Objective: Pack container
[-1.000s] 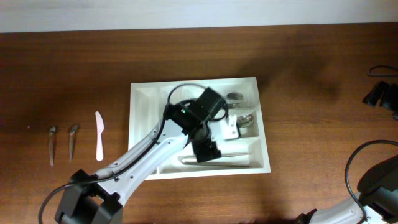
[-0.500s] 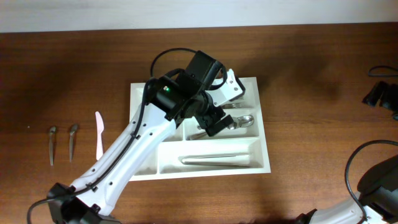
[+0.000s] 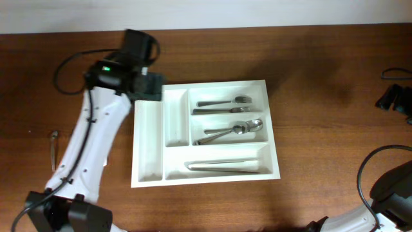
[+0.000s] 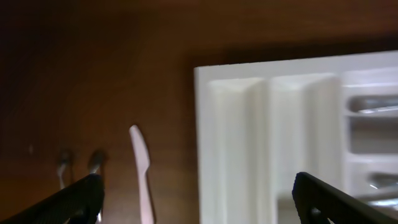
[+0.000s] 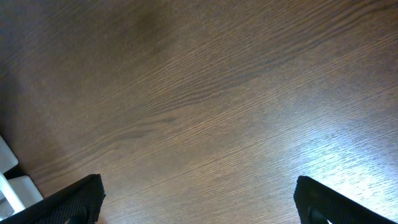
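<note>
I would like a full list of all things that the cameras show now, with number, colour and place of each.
table: one, brown wood, under everything
container: one, white, middle of table; its two narrow left compartments empty
forks: two, silver, upper right compartment
spoons: two, silver, compartment below the forks
knives: count unclear, silver, long bottom compartment
plastic knife: one, white, on table left of container
small metal utensils: two, grey, left of plastic knife
right arm's gripper and cable: black, right table edge
left arm: one, white and black, by container's upper left corner; jaws open, empty
right arm: one, dark, lower right; jaws open over bare wood
</note>
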Robot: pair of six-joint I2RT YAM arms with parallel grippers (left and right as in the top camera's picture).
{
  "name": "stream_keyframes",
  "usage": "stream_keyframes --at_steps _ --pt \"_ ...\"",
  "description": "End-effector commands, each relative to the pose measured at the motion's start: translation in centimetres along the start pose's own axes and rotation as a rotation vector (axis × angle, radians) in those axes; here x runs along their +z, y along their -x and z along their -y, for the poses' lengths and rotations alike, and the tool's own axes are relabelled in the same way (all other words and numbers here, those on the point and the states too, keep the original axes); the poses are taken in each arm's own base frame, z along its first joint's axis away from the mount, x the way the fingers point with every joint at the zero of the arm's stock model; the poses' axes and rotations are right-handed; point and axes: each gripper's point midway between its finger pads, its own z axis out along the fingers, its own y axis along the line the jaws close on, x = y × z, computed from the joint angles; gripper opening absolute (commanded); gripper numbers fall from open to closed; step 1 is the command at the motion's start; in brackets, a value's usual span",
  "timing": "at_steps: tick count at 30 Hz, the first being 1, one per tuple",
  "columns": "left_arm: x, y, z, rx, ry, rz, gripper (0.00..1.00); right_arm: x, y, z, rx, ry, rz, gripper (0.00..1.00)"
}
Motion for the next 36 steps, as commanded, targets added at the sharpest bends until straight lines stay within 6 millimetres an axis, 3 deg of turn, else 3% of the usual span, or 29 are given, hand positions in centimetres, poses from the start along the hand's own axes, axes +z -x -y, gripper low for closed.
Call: stream_keyframes --at_steps 1,6,9,13,17,28,36 --pt "1.9 -1.4 -2.8 -0.08 0.007 -0.066 0.99 -0.7 0.0 -0.4 0.0 0.009 0.018 0.99" --pt "5.3 -4.4 -6.2 -0.153 0.057 -0.186 0.99 -0.7 0.0 -0.4 0.0 0.009 0.018 0.99" --pt "7.1 -6.4 -7.1 -0.182 0.054 -0.258 0.99 -0.7 0.0 -0.4 0.001 0.009 0.019 0.99" --pt "8.8 -8.1 -7.3 -0.226 -0.018 -0.324 0.99 -0.7 0.0 -0.4 0.0 0.009 0.019 0.99" --pt "10.4 -9.0 -6.5 -0.156 -0.139 -0.342 0.99 -0.7 0.0 -0.4 0.0 0.009 0.019 0.99" --pt "14.1 -12.3 -7.8 -0.198 -0.129 -0.433 0.99 -0.7 0.0 -0.4 0.0 0.009 0.018 0.99" --pt "15.5 -13.4 -8.5 -0.223 -0.125 -0.465 0.99 -0.7 0.0 -0.4 0.0 0.009 0.018 0.99"
